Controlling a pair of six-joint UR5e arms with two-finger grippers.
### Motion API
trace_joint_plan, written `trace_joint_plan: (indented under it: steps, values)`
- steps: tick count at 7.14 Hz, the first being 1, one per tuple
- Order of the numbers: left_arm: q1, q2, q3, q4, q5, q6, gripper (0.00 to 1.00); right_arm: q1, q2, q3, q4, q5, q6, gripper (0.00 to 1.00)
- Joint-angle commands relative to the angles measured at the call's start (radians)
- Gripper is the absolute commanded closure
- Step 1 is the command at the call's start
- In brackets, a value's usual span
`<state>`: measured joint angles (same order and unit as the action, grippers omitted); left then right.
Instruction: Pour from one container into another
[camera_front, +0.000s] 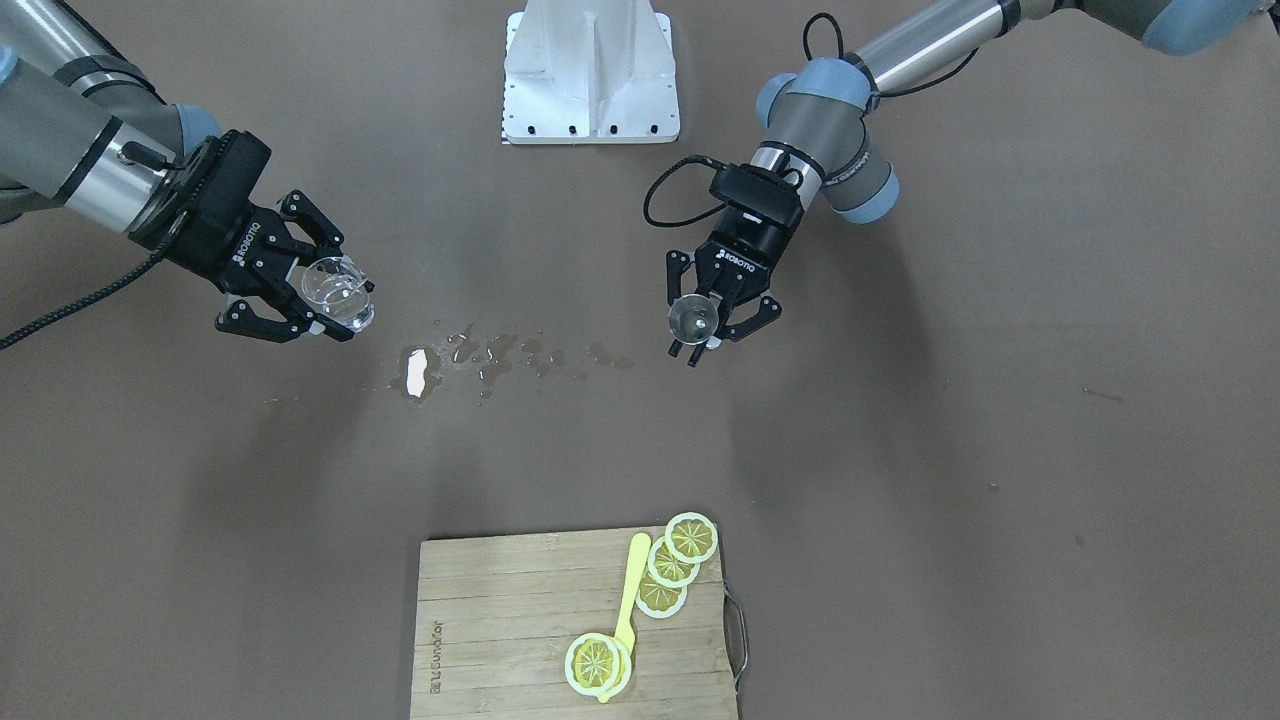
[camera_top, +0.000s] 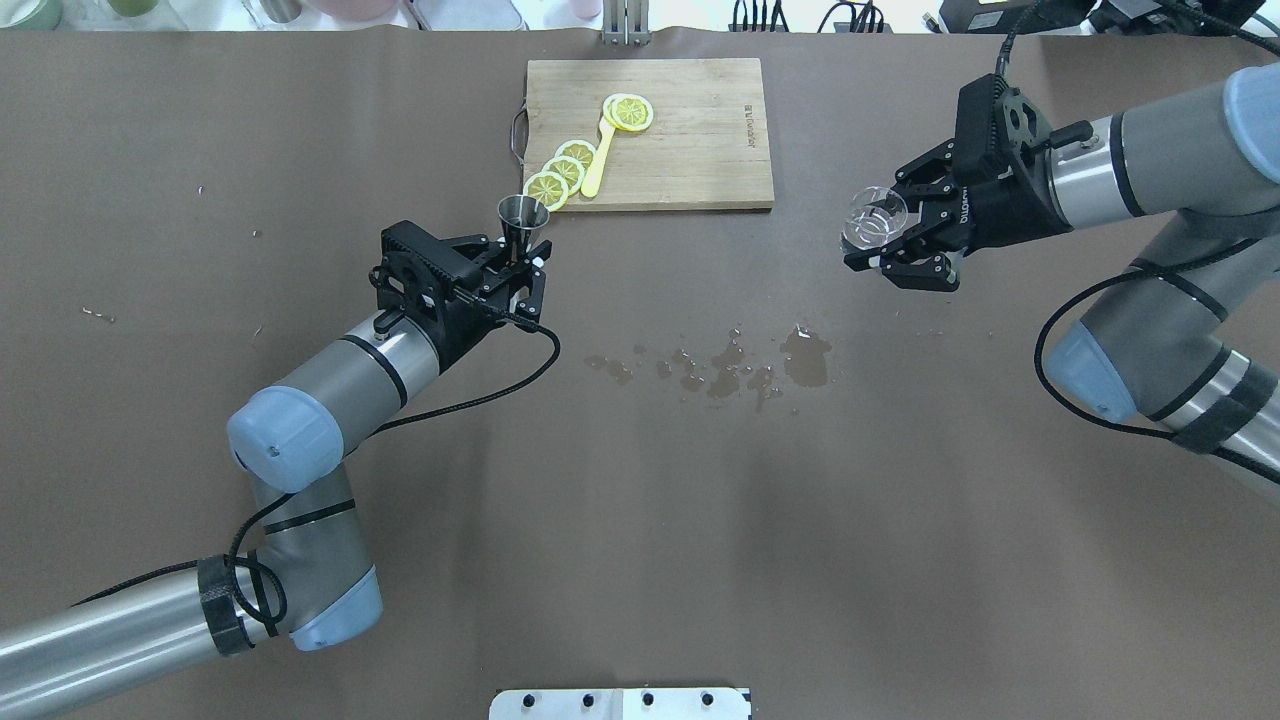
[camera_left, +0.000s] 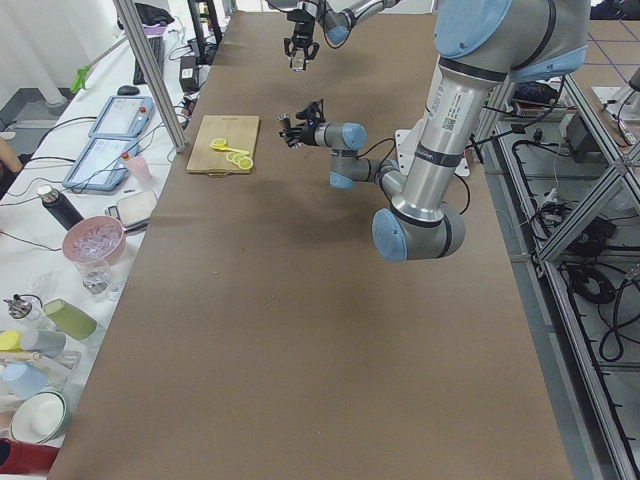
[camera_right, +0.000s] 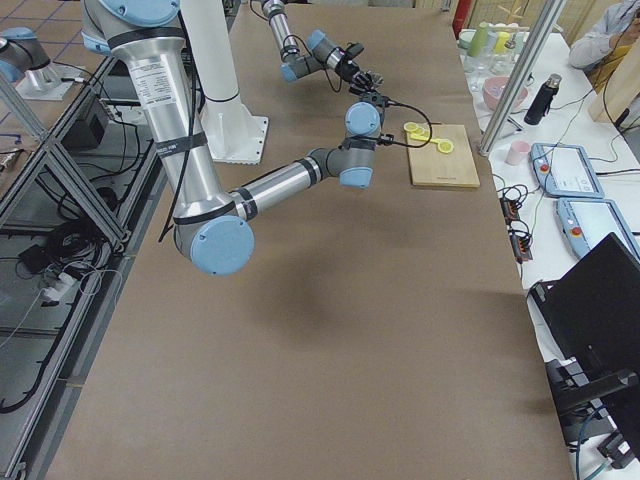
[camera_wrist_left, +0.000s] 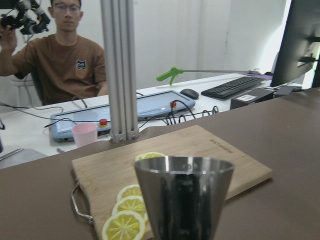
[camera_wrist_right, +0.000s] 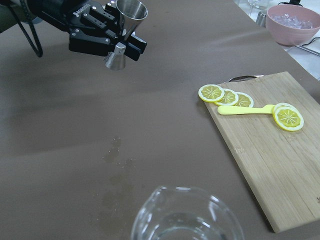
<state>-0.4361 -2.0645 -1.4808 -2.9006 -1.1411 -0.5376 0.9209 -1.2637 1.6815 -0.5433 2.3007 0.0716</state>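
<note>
While both arms are raised well apart above the desk (camera_top: 640, 520), the left hand (camera_top: 520, 258) is closed on the waist of an upright steel jigger (camera_top: 523, 212). The right hand (camera_top: 872, 235) clasps a clear glass (camera_top: 875, 212). The contents of either cannot be told. Spilled droplets (camera_top: 740, 365) lie between them.

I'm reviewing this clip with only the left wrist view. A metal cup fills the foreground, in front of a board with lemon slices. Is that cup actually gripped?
Observer: Yes. The left gripper is shut on the metal jigger at its narrow waist, mouth up.
Operator: Where is the other container?
Observer: The right gripper holds a clear glass, well apart from the jigger.
Operator: Any mess?
Observer: A spill of droplets lies on the table between the two arms.
</note>
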Motion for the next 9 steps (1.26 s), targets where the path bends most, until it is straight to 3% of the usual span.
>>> trace_joint_plan:
  steps: [1, 5, 9]
  values:
    - [0.002, -0.057, 0.052, -0.134, -0.104, 0.085, 1.0, -0.001, -0.011, -0.002, 0.003, -0.003, -0.004, 1.0]
    - [0.041, -0.127, 0.063, -0.149, -0.203, 0.128, 1.0, -0.007, -0.016, -0.006, 0.005, -0.004, -0.013, 1.0]
    - [0.094, -0.123, 0.069, -0.152, -0.163, 0.131, 1.0, -0.008, -0.02, -0.009, 0.009, 0.0, -0.035, 1.0]
